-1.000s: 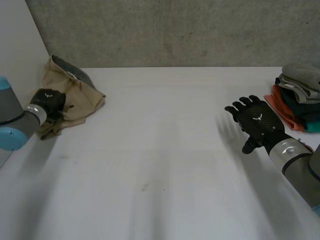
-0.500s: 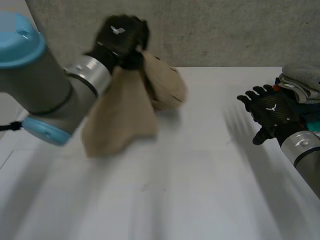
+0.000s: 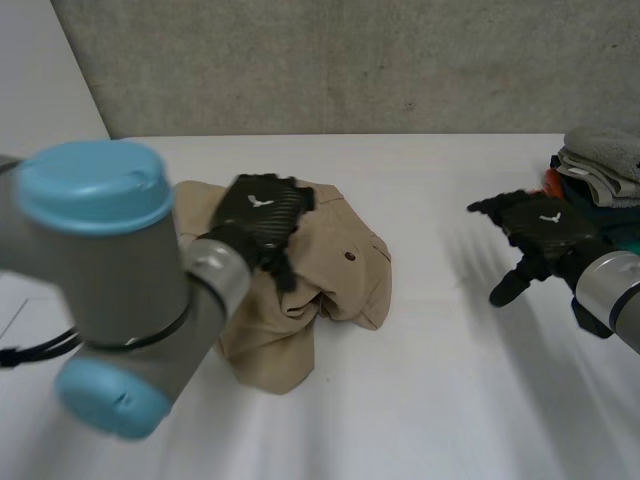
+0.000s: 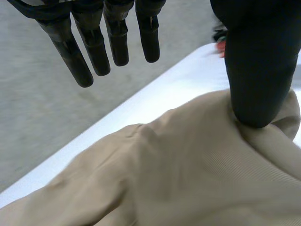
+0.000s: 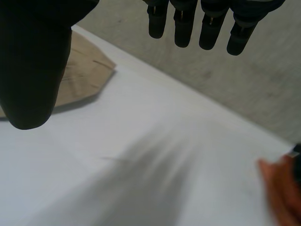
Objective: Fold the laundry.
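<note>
Desk (image 3: 450, 380) centre-left carries the crumpled cloth (image 3: 345, 270), not yet folded; left hand (image 3: 262, 212) moves above it, fingers straight; right hand (image 3: 545, 228) spread, empty.

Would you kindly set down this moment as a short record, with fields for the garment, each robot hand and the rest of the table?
garment: tan, crumpled, not folded, lying on the white table
left robot hand: open, hovering above the garment; fingers straight, thumb tip above the cloth
right robot hand: open, fingers spread, holding nothing, apart from the garment
other: stack of folded clothes at the table's far right edge, beside the right robot hand
</note>
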You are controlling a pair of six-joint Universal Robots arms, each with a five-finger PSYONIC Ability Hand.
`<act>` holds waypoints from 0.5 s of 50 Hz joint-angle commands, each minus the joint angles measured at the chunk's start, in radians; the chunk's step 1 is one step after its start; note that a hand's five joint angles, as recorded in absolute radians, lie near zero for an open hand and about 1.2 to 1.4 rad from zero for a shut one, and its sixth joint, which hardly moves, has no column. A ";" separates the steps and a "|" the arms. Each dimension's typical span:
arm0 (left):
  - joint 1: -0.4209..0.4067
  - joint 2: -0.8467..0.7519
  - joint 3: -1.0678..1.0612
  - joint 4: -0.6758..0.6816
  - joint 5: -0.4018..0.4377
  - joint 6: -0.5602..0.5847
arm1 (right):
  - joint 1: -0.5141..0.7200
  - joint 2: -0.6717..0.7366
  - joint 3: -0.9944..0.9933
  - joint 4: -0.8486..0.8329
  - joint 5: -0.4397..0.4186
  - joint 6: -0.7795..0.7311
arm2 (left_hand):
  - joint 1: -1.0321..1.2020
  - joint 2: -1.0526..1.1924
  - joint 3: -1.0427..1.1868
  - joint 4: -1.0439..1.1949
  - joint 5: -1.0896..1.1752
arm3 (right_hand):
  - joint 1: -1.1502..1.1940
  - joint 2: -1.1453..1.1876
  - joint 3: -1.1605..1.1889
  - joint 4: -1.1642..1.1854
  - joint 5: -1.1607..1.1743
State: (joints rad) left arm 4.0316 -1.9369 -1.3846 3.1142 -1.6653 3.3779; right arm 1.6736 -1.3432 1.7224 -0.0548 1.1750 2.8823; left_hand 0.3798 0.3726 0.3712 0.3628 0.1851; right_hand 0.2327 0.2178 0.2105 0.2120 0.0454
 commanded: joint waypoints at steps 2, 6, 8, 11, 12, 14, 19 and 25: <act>0.001 0.150 -0.307 0.150 -0.128 -0.029 | 0.127 0.143 -0.104 0.056 0.006 0.219 | 0.004 0.011 0.013 0.021 0.024 | -0.027 -0.013 -0.005 -0.007 -0.015; 0.012 0.139 -0.405 0.207 -0.157 -0.052 | 0.184 0.229 -0.155 0.030 0.009 0.262 | 0.039 0.046 0.048 0.056 0.059 | 0.028 0.043 0.051 0.049 0.041; 0.026 0.133 -0.428 0.211 -0.160 -0.061 | 0.218 0.278 -0.193 0.020 0.018 0.268 | 0.063 0.070 0.071 0.080 0.083 | 0.058 0.073 0.080 0.078 0.070; 0.078 0.102 -0.450 0.208 -0.146 -0.075 | 0.286 0.327 -0.242 0.012 0.050 0.268 | 0.063 0.070 0.071 0.080 0.083 | 0.108 0.122 0.130 0.128 0.120; 0.093 0.092 -0.453 0.208 -0.143 -0.081 | 0.304 0.338 -0.254 0.010 0.064 0.268 | 0.060 0.067 0.068 0.077 0.080 | 0.114 0.128 0.136 0.134 0.126; 0.112 0.067 -0.452 0.210 -0.137 -0.097 | 0.330 0.363 -0.280 0.001 0.096 0.268 | 0.048 0.055 0.057 0.065 0.068 | 0.131 0.146 0.153 0.152 0.144; 0.122 0.020 -0.416 0.216 -0.085 -0.144 | 0.396 0.449 -0.349 -0.048 0.185 0.267 | 0.060 0.067 0.068 0.077 0.080 | 0.310 0.324 0.332 0.330 0.322; 0.118 -0.063 -0.334 0.210 -0.010 -0.178 | 0.443 0.489 -0.389 -0.097 0.215 0.267 | 0.898 0.905 0.907 0.915 0.918 | 1.068 1.083 1.090 1.089 1.081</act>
State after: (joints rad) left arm 4.1573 -1.9339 -1.7918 3.3294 -1.7370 3.2276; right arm 2.0800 -0.8853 1.3643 -0.1095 1.3608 3.1512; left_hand 0.5224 0.5081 0.5095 0.5030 0.3333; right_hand 0.6636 0.6662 0.6620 0.6525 0.4790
